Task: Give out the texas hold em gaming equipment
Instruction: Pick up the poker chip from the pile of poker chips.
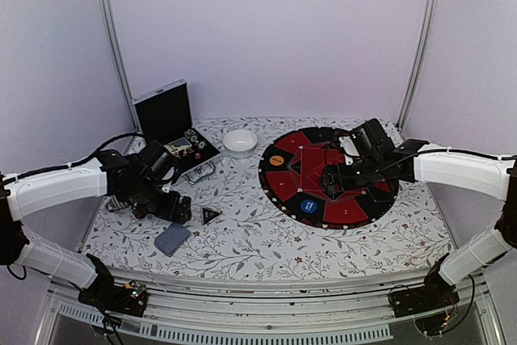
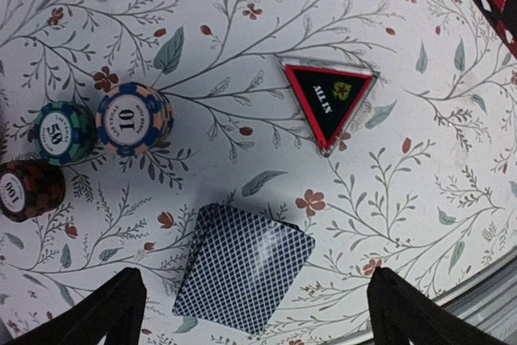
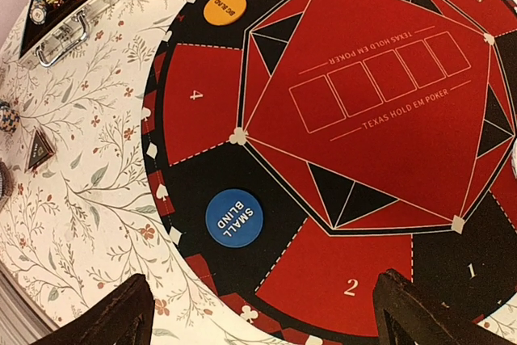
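A deck of blue-backed playing cards (image 2: pixel 246 276) lies flat on the floral cloth, and my left gripper (image 2: pixel 254 321) hangs open above it, one finger on each side, touching nothing. To its left stand three chip stacks: peach "10" (image 2: pixel 133 119), teal "50" (image 2: pixel 63 131) and dark "100" (image 2: pixel 28 190). A black-and-red triangular "ALL IN" marker (image 2: pixel 329 103) lies beyond the deck. On the round red-and-black mat (image 3: pixel 371 119) rest a blue "SMALL BLIND" disc (image 3: pixel 234 216) and an orange disc (image 3: pixel 224 8). My right gripper (image 3: pixel 258 317) is open over the mat's near edge, empty.
A white bowl (image 1: pixel 240 141) sits at the back between the mat (image 1: pixel 327 175) and an open black silver-edged case (image 1: pixel 170 119) holding more chips. The table's front edge runs close in front of the deck (image 1: pixel 171 238). White walls enclose the back and sides.
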Controlling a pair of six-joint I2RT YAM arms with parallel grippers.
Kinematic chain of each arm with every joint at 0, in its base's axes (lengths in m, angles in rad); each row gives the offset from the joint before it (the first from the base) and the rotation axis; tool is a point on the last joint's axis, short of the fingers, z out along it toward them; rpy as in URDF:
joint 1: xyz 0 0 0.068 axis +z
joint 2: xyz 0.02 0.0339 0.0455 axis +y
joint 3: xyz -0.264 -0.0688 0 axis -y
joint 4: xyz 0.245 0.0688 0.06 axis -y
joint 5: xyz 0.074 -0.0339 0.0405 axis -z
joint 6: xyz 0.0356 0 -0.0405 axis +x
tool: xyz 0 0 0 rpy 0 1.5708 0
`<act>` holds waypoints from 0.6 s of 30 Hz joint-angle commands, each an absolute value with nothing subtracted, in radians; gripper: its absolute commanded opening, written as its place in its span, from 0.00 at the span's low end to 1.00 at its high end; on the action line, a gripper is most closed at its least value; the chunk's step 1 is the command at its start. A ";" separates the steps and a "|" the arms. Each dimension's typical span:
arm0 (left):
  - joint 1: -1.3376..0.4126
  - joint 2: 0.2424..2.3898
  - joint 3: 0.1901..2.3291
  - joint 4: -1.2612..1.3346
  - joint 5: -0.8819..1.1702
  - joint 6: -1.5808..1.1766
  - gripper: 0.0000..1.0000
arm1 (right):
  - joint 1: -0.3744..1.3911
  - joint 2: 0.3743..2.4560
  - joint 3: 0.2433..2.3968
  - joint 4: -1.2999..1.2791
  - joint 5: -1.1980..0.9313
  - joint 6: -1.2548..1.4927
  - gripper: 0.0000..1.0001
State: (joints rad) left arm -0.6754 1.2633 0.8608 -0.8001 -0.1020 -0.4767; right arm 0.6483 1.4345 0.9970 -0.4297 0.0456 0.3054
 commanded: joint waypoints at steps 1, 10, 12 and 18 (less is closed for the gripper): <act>-0.589 1.285 0.857 -0.723 -0.145 -0.490 0.98 | 0.654 1.423 0.962 -0.405 0.041 0.287 0.96; -0.359 1.240 0.845 -0.650 -0.134 -0.491 0.97 | 0.653 1.428 0.935 -0.396 0.043 0.288 0.97; -0.306 1.207 0.805 -0.629 -0.129 -0.544 0.96 | 0.654 1.434 0.937 -0.394 0.043 0.285 0.97; -0.231 1.105 0.693 -0.560 -0.162 -0.648 0.98 | 0.653 1.450 0.942 -0.391 0.036 0.281 0.97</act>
